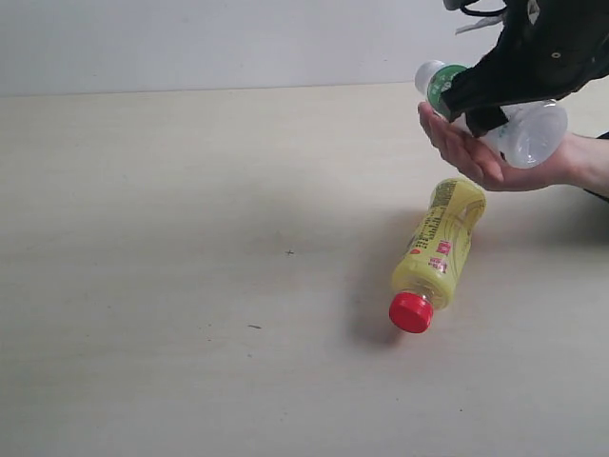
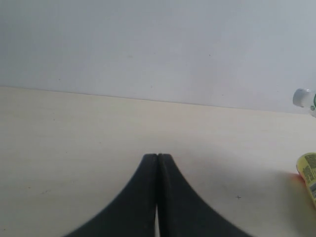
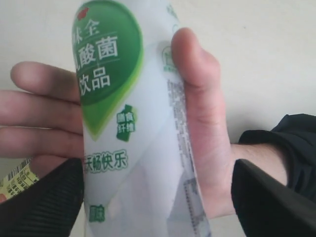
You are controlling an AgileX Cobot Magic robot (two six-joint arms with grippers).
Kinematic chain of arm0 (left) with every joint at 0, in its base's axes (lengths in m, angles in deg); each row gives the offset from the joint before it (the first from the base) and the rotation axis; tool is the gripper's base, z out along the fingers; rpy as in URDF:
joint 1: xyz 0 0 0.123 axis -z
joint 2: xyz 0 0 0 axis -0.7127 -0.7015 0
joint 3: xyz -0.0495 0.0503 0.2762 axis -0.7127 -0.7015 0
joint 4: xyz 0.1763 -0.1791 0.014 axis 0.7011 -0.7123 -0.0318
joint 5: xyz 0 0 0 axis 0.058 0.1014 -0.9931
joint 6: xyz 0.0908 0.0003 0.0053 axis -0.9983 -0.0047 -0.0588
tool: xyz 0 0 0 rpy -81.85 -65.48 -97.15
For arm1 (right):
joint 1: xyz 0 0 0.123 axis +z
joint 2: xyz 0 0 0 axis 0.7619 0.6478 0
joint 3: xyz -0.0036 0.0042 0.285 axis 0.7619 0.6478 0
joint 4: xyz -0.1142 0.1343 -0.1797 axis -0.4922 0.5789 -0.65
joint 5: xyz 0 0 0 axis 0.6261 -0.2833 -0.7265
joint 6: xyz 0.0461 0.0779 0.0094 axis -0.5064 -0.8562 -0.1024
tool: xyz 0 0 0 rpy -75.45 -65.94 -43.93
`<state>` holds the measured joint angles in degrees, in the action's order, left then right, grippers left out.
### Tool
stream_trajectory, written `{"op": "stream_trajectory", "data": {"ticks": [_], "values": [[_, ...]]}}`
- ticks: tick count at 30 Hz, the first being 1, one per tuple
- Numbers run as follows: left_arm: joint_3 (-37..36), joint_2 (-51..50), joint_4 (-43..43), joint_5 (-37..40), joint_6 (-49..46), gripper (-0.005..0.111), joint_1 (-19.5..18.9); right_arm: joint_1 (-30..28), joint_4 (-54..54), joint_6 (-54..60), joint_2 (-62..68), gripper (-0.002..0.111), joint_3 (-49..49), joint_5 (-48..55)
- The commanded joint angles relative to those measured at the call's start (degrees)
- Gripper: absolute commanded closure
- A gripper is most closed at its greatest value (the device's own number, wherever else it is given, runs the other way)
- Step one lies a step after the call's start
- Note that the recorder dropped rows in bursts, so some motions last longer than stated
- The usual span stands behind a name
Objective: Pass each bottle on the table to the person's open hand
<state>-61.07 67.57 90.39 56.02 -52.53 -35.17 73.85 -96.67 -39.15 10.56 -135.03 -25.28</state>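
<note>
This looks like a robotics lab or test bench. A wide, pale beige table (image 1: 143, 286) with faint wood grain fills nearly all of the exterior view. Behind it, across the top of the frame, stands a plain white wall (image 1: 190, 38). A black robot arm (image 1: 547, 48) with loose cabling reaches in at the upper right corner. The goods on show are plastic drink bottles. A yellow bottle (image 1: 441, 249) lies on its side right of centre, and a green-labelled bottle (image 1: 531, 133) rests in a person's hand (image 1: 476, 157) at the right edge. The left wrist view shows the same pale tabletop below and blank wall above.
</note>
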Motion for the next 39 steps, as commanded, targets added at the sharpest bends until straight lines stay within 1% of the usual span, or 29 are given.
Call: {"op": "stream_trajectory", "data": {"ticks": [1, 5, 7, 10, 12, 13, 15, 17, 23, 25, 26, 27, 28, 29, 30, 31, 33, 38, 39], "values": [[0.0, 0.3, 0.4, -0.3, 0.2, 0.107, -0.1, 0.0, -0.3, 0.5, -3.6, 0.031, -0.3, 0.1], [0.0, 0.3, 0.4, -0.3, 0.2, 0.107, -0.1, 0.0, 0.3, 0.5, -7.7, 0.031, -0.3, 0.9], [0.0, 0.3, 0.4, -0.3, 0.2, 0.107, -0.1, 0.0, 2.8, 1.7, -9.9, 0.031, -0.3, 1.7], [0.0, 0.3, 0.4, -0.3, 0.2, 0.107, -0.1, 0.0, 10.4, 6.7, -13.7, 0.033, 0.1, 2.8], [0.0, 0.3, 0.4, -0.3, 0.2, 0.107, -0.1, 0.0, 18.1, 12.4, -17.2, 0.035, 1.3, 3.3], [0.0, 0.3, 0.4, -0.3, 0.2, 0.107, -0.1, 0.0, 25.4, 17.1, -21.3, 0.037, 3.6, 2.8], [0.0, 0.3, 0.4, -0.3, 0.2, 0.107, -0.1, 0.0, 30.0, 19.3, -25.9, 0.039, 6.8, 1.6], [0.0, 0.3, 0.4, -0.3, 0.2, 0.107, -0.1, 0.0, 31.3, 19.4, -29.9, 0.039, 10.2, 1.1], [0.0, 0.3, 0.4, -0.3, 0.2, 0.107, -0.1, 0.0, 32.5, 19.9, -44.5, 0.046, 19.9, 1.3], [0.0, 0.3, 0.4, -0.3, 0.2, 0.107, -0.1, 0.0, 33.2, 19.9, -49.5, 0.059, 23.6, 0.6], [0.0, 0.3, 0.4, -0.3, 0.2, 0.107, -0.1, 0.0, 33.3, 20.0, -53.2, 0.076, 26.0, -1.6], [0.0, 0.3, 0.4, -0.3, 0.2, 0.107, -0.1, 0.0, 33.3, 20.0, -55.3, 0.089, 28.0, -3.6], [0.0, 0.3, 0.4, -0.3, 0.2, 0.107, -0.1, 0.0, 33.5, 20.0, -59.9, 0.108, 31.9, -8.5], [0.0, 0.3, 0.4, -0.3, 0.2, 0.107, -0.1, 0.0, 34.7, 20.0, -62.2, 0.108, 33.7, -11.2], [0.0, 0.3, 0.4, -0.3, 0.2, 0.107, -0.1, 0.0, 37.6, 20.0, -65.7, 0.108, 38.3, -18.5], [0.0, 0.3, 0.4, -0.3, 0.2, 0.107, -0.1, 0.0, 40.7, 20.8, -68.0, 0.108, 41.5, -22.8], [0.0, 0.3, 0.4, -0.3, 0.2, 0.107, -0.1, 0.0, 53.0, 29.2, -71.1, 0.108, 50.8, -35.4], [0.0, 0.3, 0.4, -0.3, 0.2, 0.107, -0.1, 0.0, 66.7, 45.7, -71.1, 0.108, 61.7, -46.0], [0.0, 0.3, 0.4, -0.3, 0.2, 0.107, -0.1, 0.0, 68.2, 47.2, -71.1, 0.108, 62.4, -46.6]]}}
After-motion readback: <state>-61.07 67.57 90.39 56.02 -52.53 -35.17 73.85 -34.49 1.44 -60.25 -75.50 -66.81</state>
